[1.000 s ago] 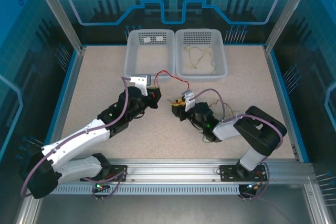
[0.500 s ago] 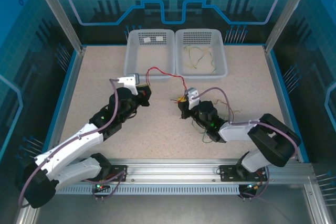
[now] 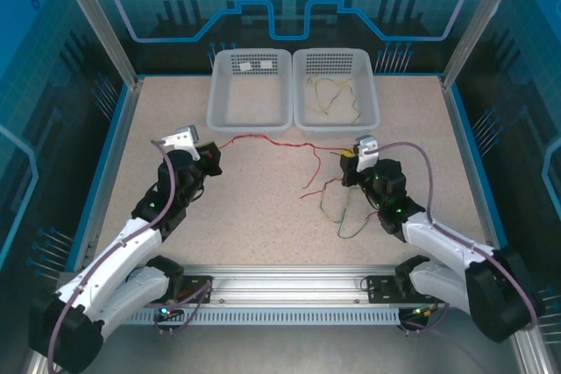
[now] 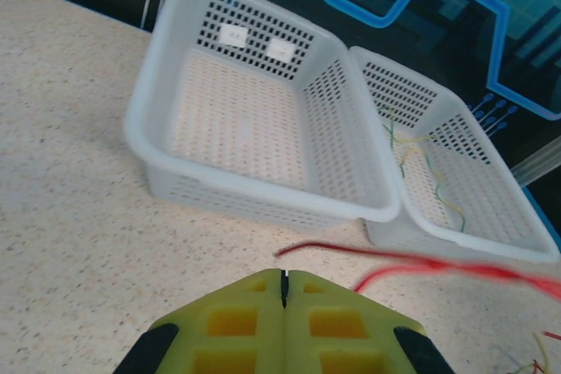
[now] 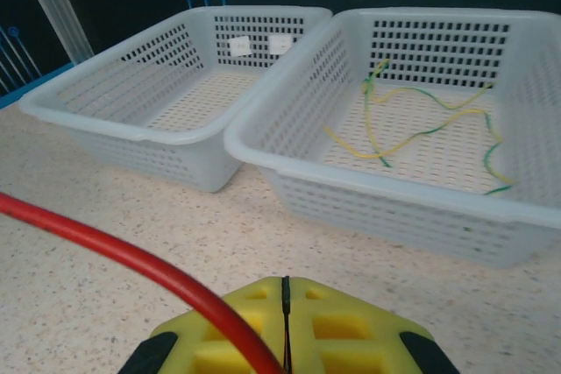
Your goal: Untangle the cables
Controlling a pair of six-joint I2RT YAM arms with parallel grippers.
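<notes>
Overhead view of a speckled beige table with two white perforated baskets side by side at the top centre.

A thin red cable runs in a wavy line across the middle of the frame, strung between the two grippers. A loose length of it drops down and to the left just right of centre.

At centre left, the left gripper has its yellow pads pressed together, pinching one end of the red cable. In the left wrist view the cable leaves the pad seam as a blurred red streak toward the right edge. At centre right, the right gripper is likewise clamped on the other end. In the right wrist view the cable curves in thick and glossy from the left edge.

Below the right gripper, thin green and pale yellow wires lie in limp loops on the table.

More thin yellow-green wires lie tangled inside the right basket. The left basket sits touching it.
</notes>
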